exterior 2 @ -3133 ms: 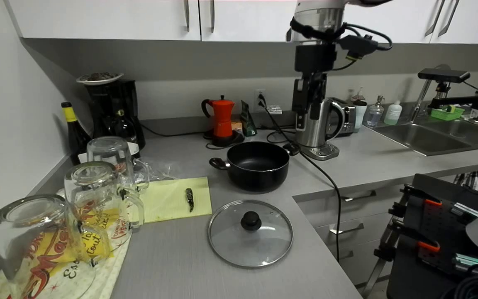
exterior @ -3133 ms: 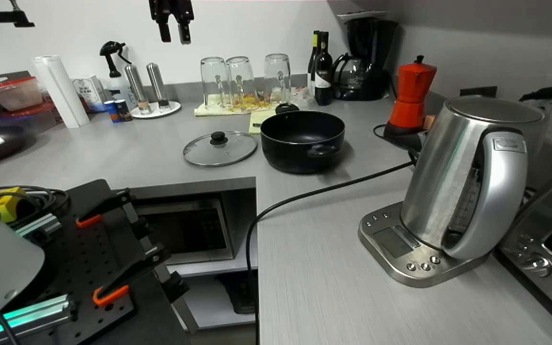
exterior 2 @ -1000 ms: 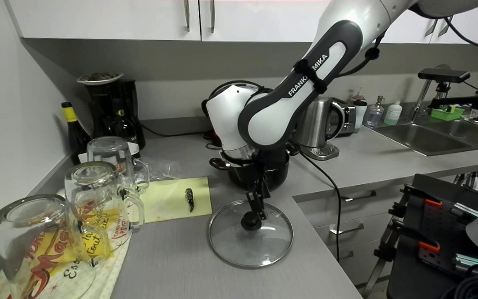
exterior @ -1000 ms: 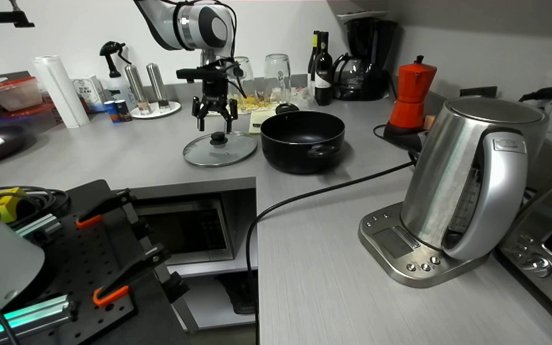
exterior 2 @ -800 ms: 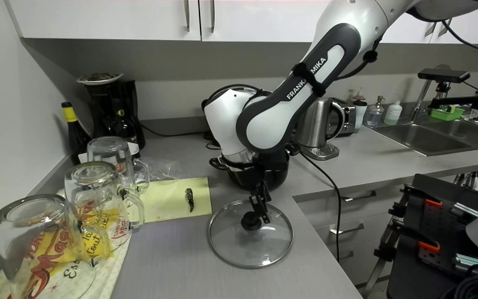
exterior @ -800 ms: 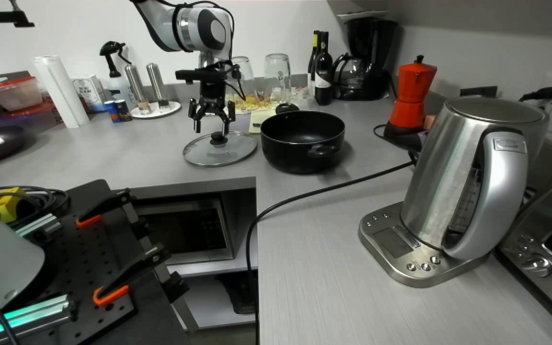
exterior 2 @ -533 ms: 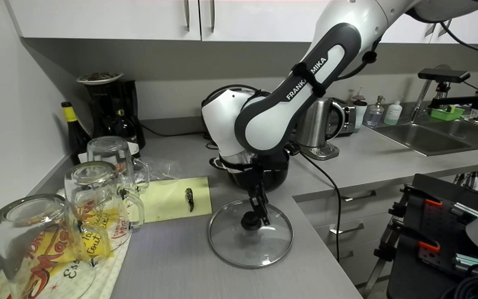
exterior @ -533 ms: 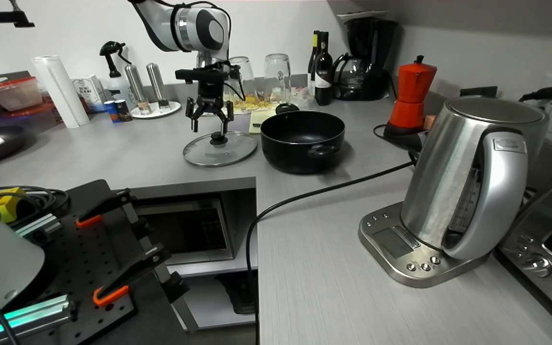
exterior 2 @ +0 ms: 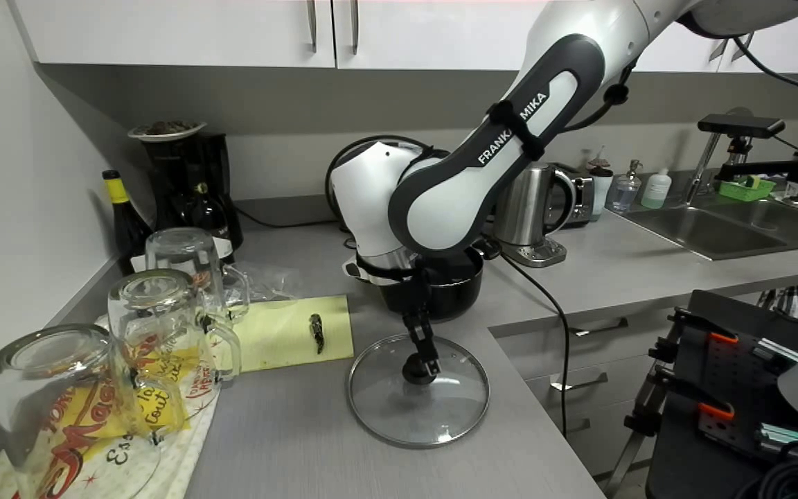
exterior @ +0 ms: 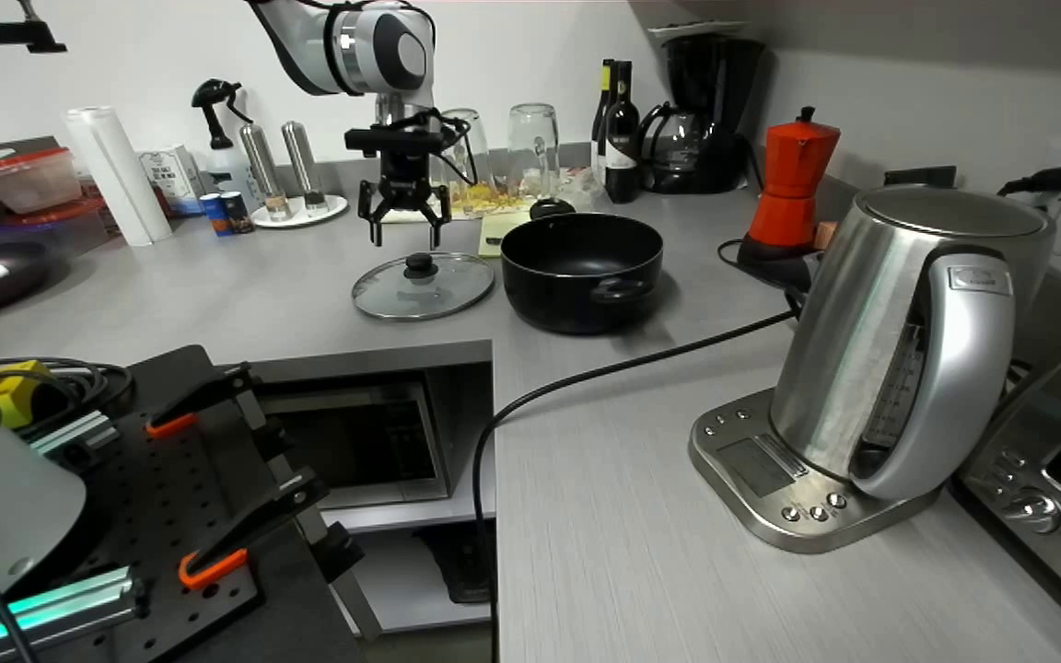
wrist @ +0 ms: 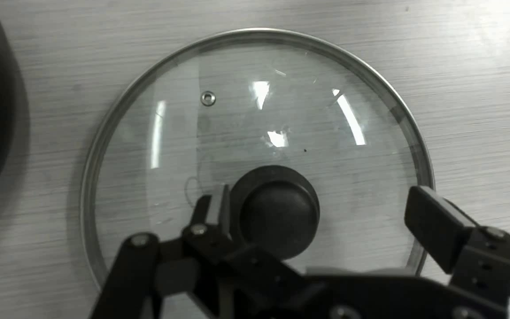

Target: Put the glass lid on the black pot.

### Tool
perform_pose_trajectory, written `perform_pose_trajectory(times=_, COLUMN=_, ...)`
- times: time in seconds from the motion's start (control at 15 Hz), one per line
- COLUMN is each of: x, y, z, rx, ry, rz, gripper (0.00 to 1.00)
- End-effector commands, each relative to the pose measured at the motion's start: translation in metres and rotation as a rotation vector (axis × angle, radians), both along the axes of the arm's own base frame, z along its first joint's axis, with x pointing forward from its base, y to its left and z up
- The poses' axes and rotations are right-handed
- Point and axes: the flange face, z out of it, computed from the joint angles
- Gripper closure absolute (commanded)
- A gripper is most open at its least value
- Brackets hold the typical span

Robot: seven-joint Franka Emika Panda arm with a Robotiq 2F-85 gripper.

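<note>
Hovering over the lid (exterior: 424, 291), the end effector (exterior: 406, 242) stands spread wide, holding nothing, presumably meant for the knob (wrist: 280, 215), the only easy hold on smooth glass. Lid lies knob up on the worktop (exterior: 604, 479), just beside the uncovered pot (exterior: 577, 299) but not touching it, so the carry should be short. Wrist view: knob appears close to one finger (wrist: 217, 209), well apart from the opposite one; likely wants centring before descent, else closing could push the lid sideways.
</note>
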Motion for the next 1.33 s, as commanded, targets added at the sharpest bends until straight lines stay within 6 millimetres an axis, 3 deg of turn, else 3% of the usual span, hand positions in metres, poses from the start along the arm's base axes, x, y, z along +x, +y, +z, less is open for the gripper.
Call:
perform_pose_trajectory(times=0.0, x=0.006, y=-0.001, z=0.001, rx=0.009, ry=-0.014, rz=0.064, gripper=0.0)
perform_pose_trajectory(times=0.47, x=0.006, y=-0.001, z=-0.007, rx=0.024, ry=0.01, rz=0.117, gripper=0.0)
perform_pose_trajectory(times=0.8, x=0.005, y=0.0, z=-0.025, rx=0.021, ry=0.034, rz=0.129, gripper=0.0)
perform_pose_trajectory(times=1.27, x=0.007, y=0.013, z=-0.037, rx=0.02, ry=0.034, rz=0.164, gripper=0.0)
